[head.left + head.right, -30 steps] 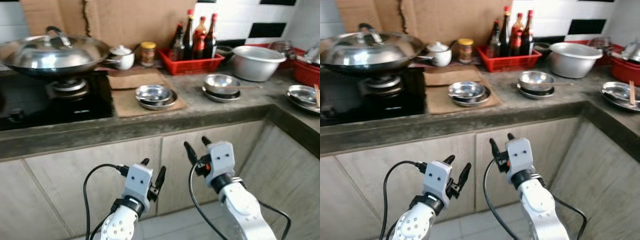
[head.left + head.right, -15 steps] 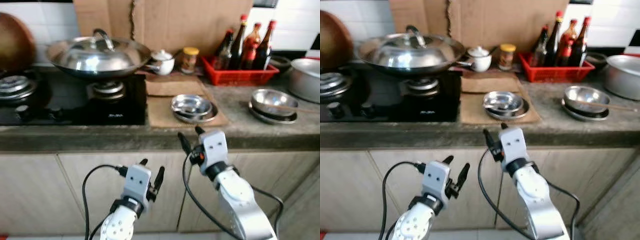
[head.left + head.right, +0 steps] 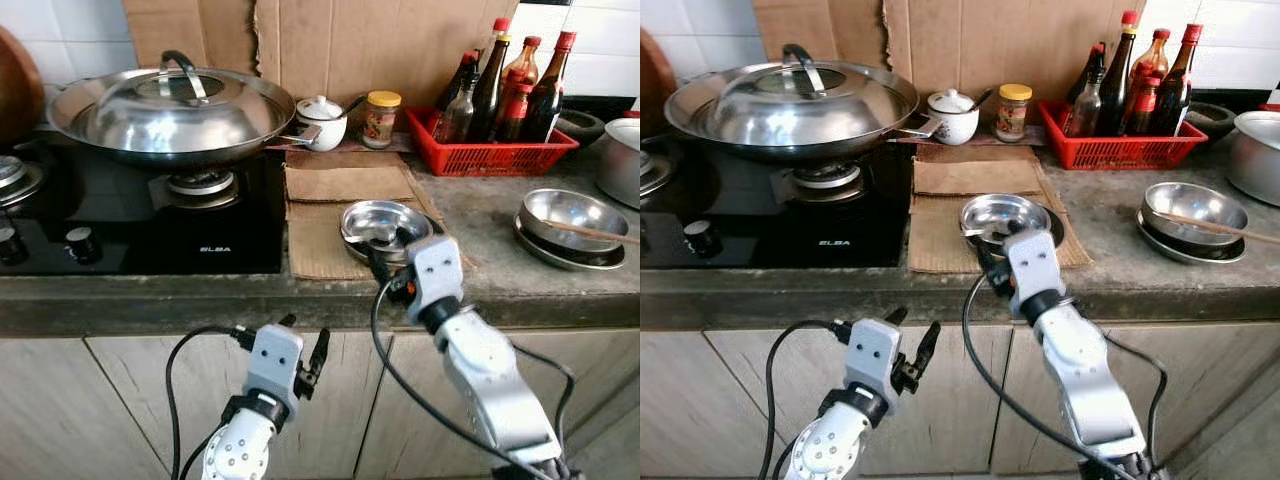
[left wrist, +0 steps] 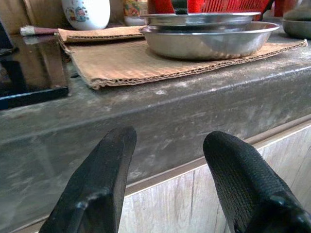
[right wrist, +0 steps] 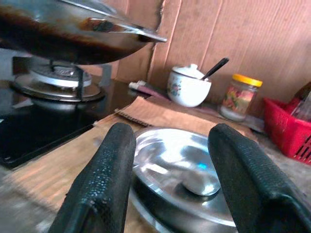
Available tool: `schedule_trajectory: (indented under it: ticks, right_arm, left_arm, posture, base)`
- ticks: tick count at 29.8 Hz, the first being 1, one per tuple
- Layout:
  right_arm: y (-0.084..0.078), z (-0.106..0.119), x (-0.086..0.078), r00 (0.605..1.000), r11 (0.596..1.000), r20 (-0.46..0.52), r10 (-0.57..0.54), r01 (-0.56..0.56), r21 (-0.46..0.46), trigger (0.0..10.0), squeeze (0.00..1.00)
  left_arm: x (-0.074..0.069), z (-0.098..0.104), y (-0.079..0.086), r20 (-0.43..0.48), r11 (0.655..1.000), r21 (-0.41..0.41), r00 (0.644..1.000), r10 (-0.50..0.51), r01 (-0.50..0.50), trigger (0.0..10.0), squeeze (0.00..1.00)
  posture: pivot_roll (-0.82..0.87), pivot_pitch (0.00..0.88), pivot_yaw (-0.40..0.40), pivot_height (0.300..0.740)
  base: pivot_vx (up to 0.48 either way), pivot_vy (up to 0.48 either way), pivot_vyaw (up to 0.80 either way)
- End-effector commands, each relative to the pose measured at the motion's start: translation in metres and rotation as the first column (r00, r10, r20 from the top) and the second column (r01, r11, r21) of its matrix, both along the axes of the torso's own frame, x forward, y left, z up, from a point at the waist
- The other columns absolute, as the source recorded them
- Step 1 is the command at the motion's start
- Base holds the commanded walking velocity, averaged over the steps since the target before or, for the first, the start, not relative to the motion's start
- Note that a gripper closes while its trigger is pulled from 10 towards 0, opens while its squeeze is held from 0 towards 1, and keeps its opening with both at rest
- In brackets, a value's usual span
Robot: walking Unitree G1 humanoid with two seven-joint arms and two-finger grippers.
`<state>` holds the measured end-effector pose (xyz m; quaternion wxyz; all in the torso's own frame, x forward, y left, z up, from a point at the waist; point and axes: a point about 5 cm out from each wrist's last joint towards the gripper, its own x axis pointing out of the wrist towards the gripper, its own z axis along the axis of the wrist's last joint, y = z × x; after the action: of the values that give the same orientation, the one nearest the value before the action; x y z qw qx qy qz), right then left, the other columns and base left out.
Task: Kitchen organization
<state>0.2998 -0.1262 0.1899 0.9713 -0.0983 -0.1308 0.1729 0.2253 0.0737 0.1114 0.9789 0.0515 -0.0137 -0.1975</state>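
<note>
Two stacked steel bowls sit on a cardboard mat near the counter's front edge. My right gripper is open at counter height, just in front of the stack, with nothing between its fingers. In the right wrist view the top bowl lies straight ahead between the fingers, with a small pale object inside. My left gripper is open and low, in front of the cabinet doors below the counter edge. The left wrist view sees the bowls from below rim height.
A lidded wok sits on the black hob to the left. A white lidded pot and a jar stand at the back. A red basket holds sauce bottles. Another steel bowl with a chopstick lies at right.
The camera has swung left and closer to the counter. My right gripper has risen from below the counter edge up to the stacked bowls. The left gripper has stayed low.
</note>
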Motion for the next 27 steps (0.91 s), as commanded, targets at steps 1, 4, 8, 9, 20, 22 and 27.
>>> schedule_trajectory:
  ticks: [1, 4, 8, 9, 20, 22, 27]
  right_arm:
    - [0.001, 0.005, 0.004, 1.000, 1.000, 0.021, 0.021, -0.020, -0.022, 10.0, 0.00]
    - [0.007, 0.011, 0.010, 0.997, 0.996, 0.047, 0.064, -0.061, -0.063, 10.0, 1.00]
    - [0.015, 0.015, 0.015, 0.992, 0.990, 0.062, 0.106, -0.099, -0.099, 10.0, 0.90]
    - [0.016, 0.016, 0.016, 0.992, 0.989, 0.066, 0.109, -0.101, -0.107, 10.0, 0.90]
    - [0.030, 0.016, 0.035, 0.989, 0.958, 0.039, 0.145, -0.130, -0.254, 10.0, 0.00]
    - [0.033, 0.017, 0.037, 0.987, 0.955, 0.041, 0.157, -0.141, -0.262, 10.0, 0.00]
    - [0.038, 0.016, 0.042, 0.987, 0.937, 0.040, 0.157, -0.136, -0.322, 10.0, 0.00]
  left_arm:
    - [-0.002, 0.002, -0.003, 0.005, 1.000, -0.005, 1.000, -0.011, 0.011, 10.0, 0.00]
    - [-0.003, 0.002, -0.003, 0.006, 1.000, -0.008, 1.000, -0.014, 0.014, 10.0, 0.00]
    - [-0.004, 0.002, -0.004, 0.005, 1.000, -0.010, 1.000, -0.013, 0.013, 10.0, 0.00]
    - [-0.004, 0.002, -0.003, 0.005, 1.000, -0.010, 1.000, -0.012, 0.012, 10.0, 0.00]
    - [-0.007, 0.003, -0.003, 0.007, 1.000, -0.014, 1.000, -0.009, 0.009, 10.0, 0.00]
    - [-0.007, 0.003, -0.003, 0.008, 1.000, -0.015, 1.000, -0.008, 0.008, 10.0, 0.00]
    - [-0.009, 0.002, -0.004, 0.004, 1.000, -0.014, 1.000, -0.009, 0.009, 10.0, 0.00]
  posture:
    - [0.01, 0.000, -0.061, 0.740]
    - [0.01, 0.000, -0.065, 0.740]
    - [0.02, 0.000, -0.072, 0.740]
    - [0.02, 0.000, -0.072, 0.740]
    - [0.03, 0.000, -0.079, 0.740]
    - [0.03, 0.000, -0.081, 0.740]
    - [0.03, 0.000, -0.087, 0.740]
  base:
    - [0.000, 0.000, 0.00]
    - [0.000, 0.000, 0.00]
    - [0.000, 0.000, 0.00]
    - [0.000, 0.000, 0.00]
    - [0.000, 0.000, 0.00]
    - [0.000, 0.000, 0.00]
    - [0.000, 0.000, 0.00]
